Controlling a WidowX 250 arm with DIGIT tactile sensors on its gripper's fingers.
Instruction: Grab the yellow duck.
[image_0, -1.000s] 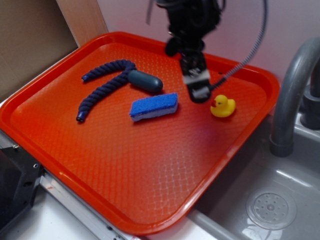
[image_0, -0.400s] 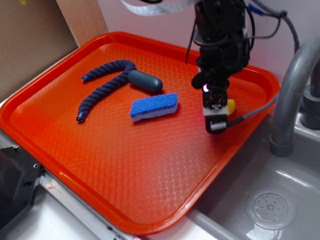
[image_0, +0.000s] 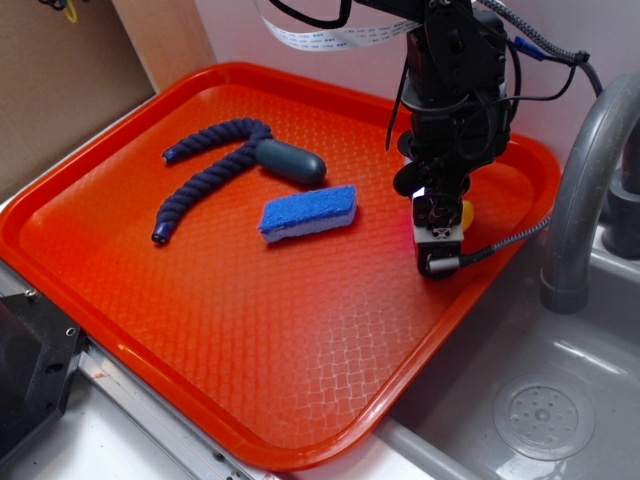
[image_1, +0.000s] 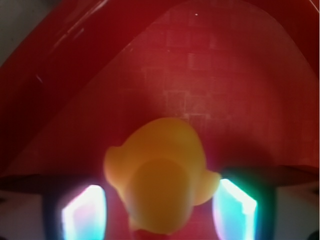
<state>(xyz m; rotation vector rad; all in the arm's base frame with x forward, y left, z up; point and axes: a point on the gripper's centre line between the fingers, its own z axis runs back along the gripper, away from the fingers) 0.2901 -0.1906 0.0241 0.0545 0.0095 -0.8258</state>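
On the far left of the orange tray (image_0: 120, 250) lies a dark blue rope toy (image_0: 205, 175), its rope curling away from a grey-green bulb at the end; just right of it, well clear of the action, sits the blue sponge (image_0: 308, 212); further right, the gripper (image_0: 438, 240) hangs low over the tray's right side, and only a sliver of the yellow duck (image_0: 464, 212) peeks out behind it in the exterior view; the wrist view tells the better story: the yellow duck (image_1: 157, 180) sits square between the two fingers (image_1: 82, 212), one lit pad on each flank, with a visible gap on both sides, so the jaws stand apart and nothing is held yet; the duck rests on the tray near its right rim, head towards the sponge; by the look of it this is a light, hollow, squashy thing with a glossy skin, likely slippery, so a gentle squeeze across the plump body, low and centred, seems the safest hold; pinch the head or tail and it may pop out; to the far right stand the grey faucet (image_0: 585, 190) and sink (image_0: 540, 400).
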